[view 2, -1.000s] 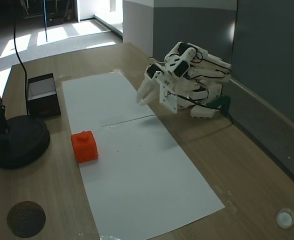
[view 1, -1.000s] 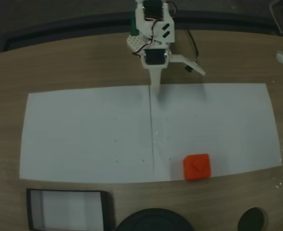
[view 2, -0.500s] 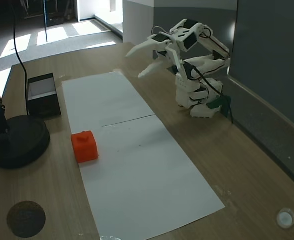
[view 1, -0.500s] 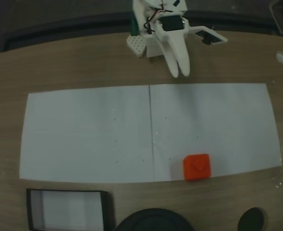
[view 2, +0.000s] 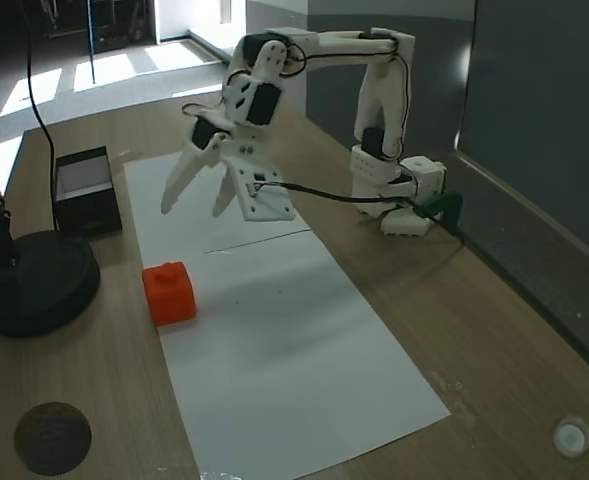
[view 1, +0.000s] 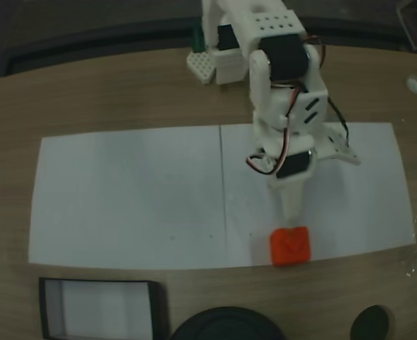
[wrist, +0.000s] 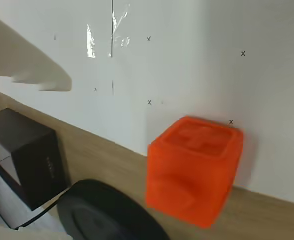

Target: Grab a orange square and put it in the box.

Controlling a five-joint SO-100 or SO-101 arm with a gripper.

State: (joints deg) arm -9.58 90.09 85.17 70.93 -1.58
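Orange square resting on the white paper sheet at its near edge in a fixed view, right of the centre crease. Gripper raised above the sheet, fingers spread apart, cube just beyond the tips, untouched. Box well left on the wooden table, beside the black round base.

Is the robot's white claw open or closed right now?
Open. In a fixed view the white two-finger gripper hangs above the paper with its fingers spread apart, nothing between them. The small bright orange-red cube sits untouched below.
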